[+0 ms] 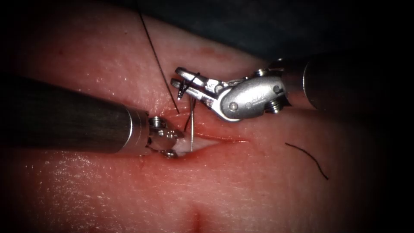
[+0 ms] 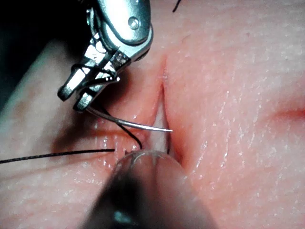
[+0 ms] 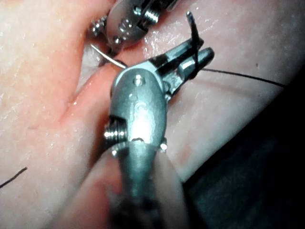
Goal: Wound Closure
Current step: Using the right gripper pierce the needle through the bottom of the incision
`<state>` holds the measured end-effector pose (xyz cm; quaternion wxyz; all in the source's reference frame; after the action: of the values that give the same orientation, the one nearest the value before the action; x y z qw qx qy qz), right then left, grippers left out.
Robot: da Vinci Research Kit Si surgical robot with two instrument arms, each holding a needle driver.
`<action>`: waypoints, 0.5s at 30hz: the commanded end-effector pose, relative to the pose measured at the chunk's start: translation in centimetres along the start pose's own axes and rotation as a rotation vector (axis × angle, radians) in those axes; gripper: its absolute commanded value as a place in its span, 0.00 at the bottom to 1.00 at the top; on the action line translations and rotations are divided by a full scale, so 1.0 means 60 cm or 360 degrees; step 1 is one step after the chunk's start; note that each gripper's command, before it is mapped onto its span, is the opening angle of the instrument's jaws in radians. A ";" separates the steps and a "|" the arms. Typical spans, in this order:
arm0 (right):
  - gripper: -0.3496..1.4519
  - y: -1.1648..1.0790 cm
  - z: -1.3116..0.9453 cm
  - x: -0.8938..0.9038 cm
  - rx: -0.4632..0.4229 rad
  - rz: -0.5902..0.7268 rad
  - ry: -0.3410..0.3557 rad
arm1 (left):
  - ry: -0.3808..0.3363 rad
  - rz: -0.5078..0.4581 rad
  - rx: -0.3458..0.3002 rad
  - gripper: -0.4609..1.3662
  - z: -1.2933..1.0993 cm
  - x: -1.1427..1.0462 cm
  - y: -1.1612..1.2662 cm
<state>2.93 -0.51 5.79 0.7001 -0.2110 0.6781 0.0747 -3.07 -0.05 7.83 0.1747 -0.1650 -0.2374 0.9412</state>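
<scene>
Though partly hidden, needle [image 1: 192, 123] in right pincer [image 1: 179, 80].

The left tool [image 1: 172, 142] has a dark, brushed shaft [image 1: 64, 114] ending in a bright steel collar [image 1: 137, 129]. Its wrist is a cluster of small polished parts with round screw heads [image 1: 158, 122]. The right tool [image 1: 179, 82] has a rounded silver clevis [image 1: 248, 98], smooth and glossy, with a rivet [image 1: 233, 105] near its left end and bolts on its right. Faint engraved marks on it may be lettering. Its two slim steel jaws are slotted. Its shaft [image 1: 336, 82] is dark grey.
</scene>
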 end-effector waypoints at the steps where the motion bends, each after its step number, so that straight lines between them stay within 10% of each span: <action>1: 0.00 0.0001 0.0003 0.0000 -0.0013 -0.0021 0.0005 | 0.0003 0.0000 -0.0006 0.58 0.0000 0.0000 0.0000; 15: 0.00 -0.0067 0.0022 -0.0033 0.0008 -0.0250 0.0086 | 0.0008 0.0001 -0.0006 0.64 0.0000 0.0000 -0.0002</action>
<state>3.19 -0.80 6.09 0.6864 -0.2618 0.6784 0.0093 -3.06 -0.04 7.83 0.1749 -0.1679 -0.2399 0.9400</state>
